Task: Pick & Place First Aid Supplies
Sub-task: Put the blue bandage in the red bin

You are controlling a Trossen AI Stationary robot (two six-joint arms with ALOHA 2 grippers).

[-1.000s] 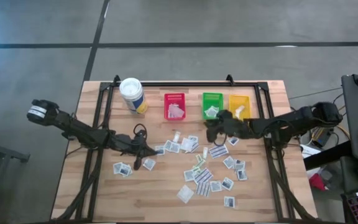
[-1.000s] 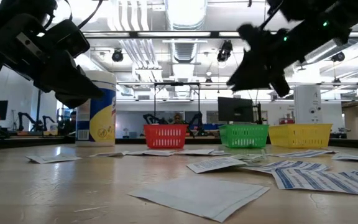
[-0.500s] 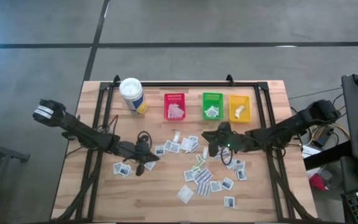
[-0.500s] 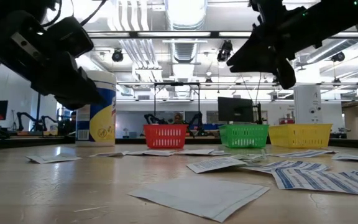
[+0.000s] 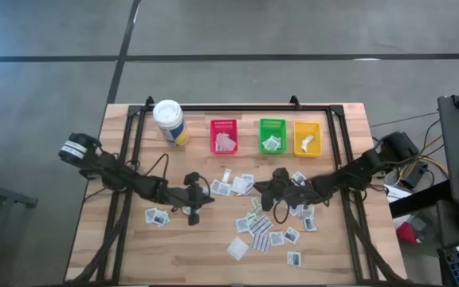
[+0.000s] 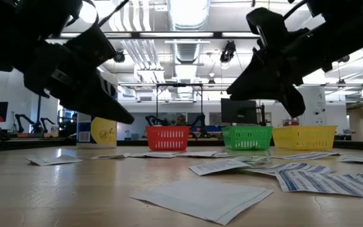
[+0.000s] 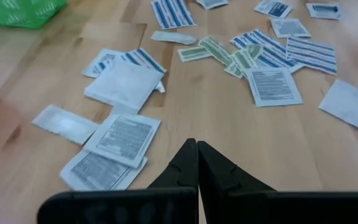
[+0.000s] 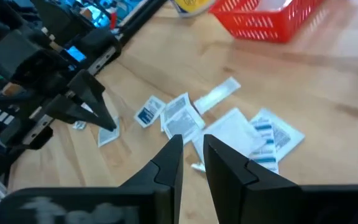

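The first aid supplies, small flat white packets (image 5: 255, 217), some printed or striped in blue, lie scattered flat on the middle of the wooden table (image 5: 126, 247). My left gripper (image 5: 193, 209) hangs shut just left of the scatter. In its wrist view its fingertips (image 7: 196, 147) stand over bare wood beside a pair of printed packets (image 7: 113, 149). My right gripper (image 5: 264, 197) hovers over the scatter's far part. It is open by a narrow gap (image 8: 192, 144) with nothing in it, above a cluster of packets (image 8: 229, 127). In the low view both grippers (image 6: 126, 118) (image 6: 232, 91) are clear of the tabletop.
Red (image 5: 224, 135), green (image 5: 272, 135) and yellow (image 5: 307, 137) bins stand in a row at the far edge, each with some packets inside. A white canister with a yellow label (image 5: 170, 121) stands left of them. Bare wood lies at the near left.
Both grippers have come down and toward the near edge. The left one has slid right toward the scattered packets. The right one has left the bins and come over the packets. The packets have stayed where they were.
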